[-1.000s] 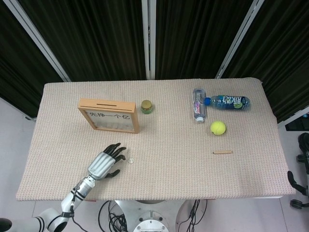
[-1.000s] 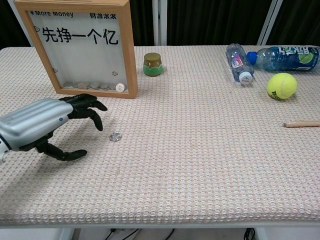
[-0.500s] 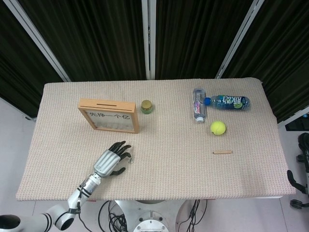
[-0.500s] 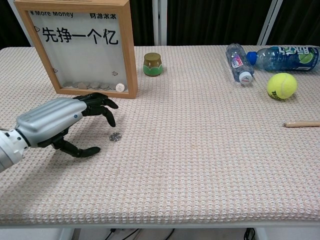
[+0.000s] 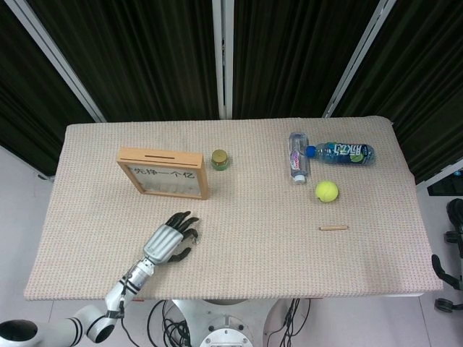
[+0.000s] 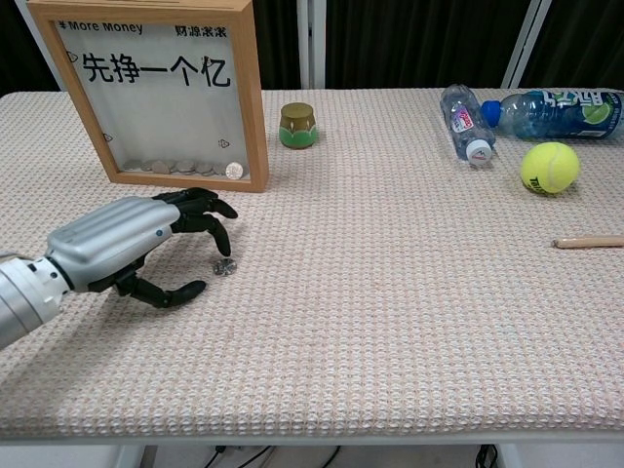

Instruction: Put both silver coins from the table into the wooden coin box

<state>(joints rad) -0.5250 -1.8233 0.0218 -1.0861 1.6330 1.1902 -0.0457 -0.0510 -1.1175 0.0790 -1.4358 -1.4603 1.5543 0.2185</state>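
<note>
Chest view shows the left robot hand [image 6: 136, 244] low over the table [image 6: 390, 331] at the left of the frame, fingers [image 6: 210, 210] apart and curled downward, thumb stretched out below them, holding nothing. A silver coin [image 6: 224, 264] lies flat on the woven cloth just beside the fingertips, between them and the thumb tip; whether a finger touches it cannot be told. Only this one loose coin shows. The wooden coin box [image 6: 161, 93] stands upright in the upper left of the frame, with several coins lying along its bottom behind the clear pane. In the head view the same robot hand [image 5: 171, 238] sits at the lower left, below the box [image 5: 165, 173]. A small green jar [image 6: 297, 125] stands just right of the box. At the upper right lie two plastic bottles [image 6: 507, 115] and a tennis ball [image 6: 550, 167], and a wooden stick [image 6: 588, 242] at the right edge. The right robot hand is partly in sight at the right edge of the head view
</note>
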